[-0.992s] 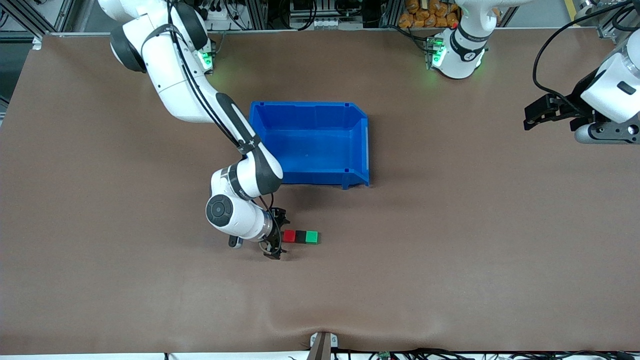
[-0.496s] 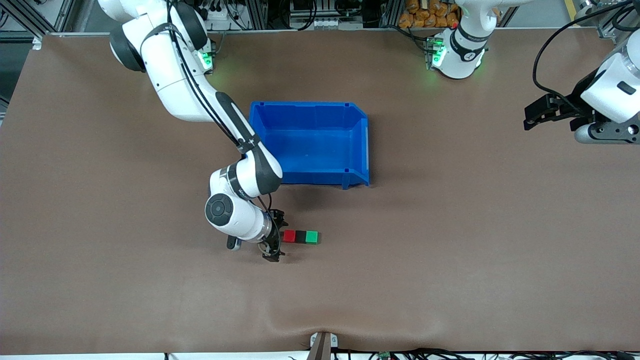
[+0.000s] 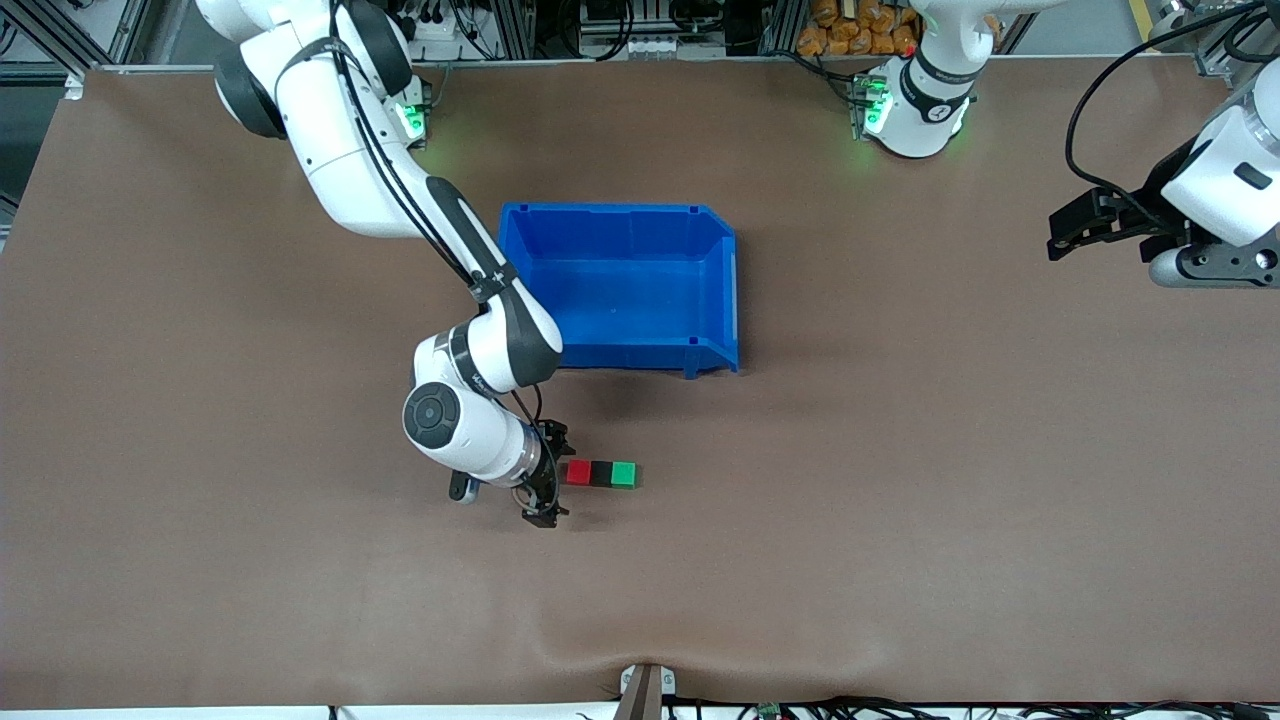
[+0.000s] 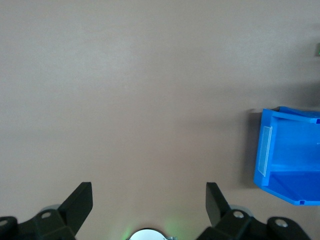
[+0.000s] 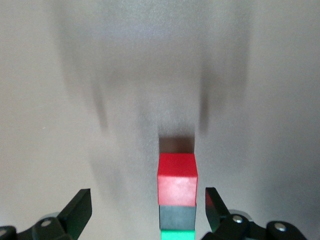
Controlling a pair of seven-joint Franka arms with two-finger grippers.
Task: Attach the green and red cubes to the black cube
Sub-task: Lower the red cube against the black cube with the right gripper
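Over the brown matte table (image 3: pixel 900 500), the right gripper (image 3: pixel 549 473), fingers spread, sits just beside the red cube (image 3: pixel 578 473). The red cube, black cube (image 3: pixel 601 474) and green cube (image 3: pixel 624 474) touch in a row. A glossy blue plastic bin (image 3: pixel 620 345) lies mid-table. The left gripper (image 3: pixel 1070 232) waits spread over the left arm's end.
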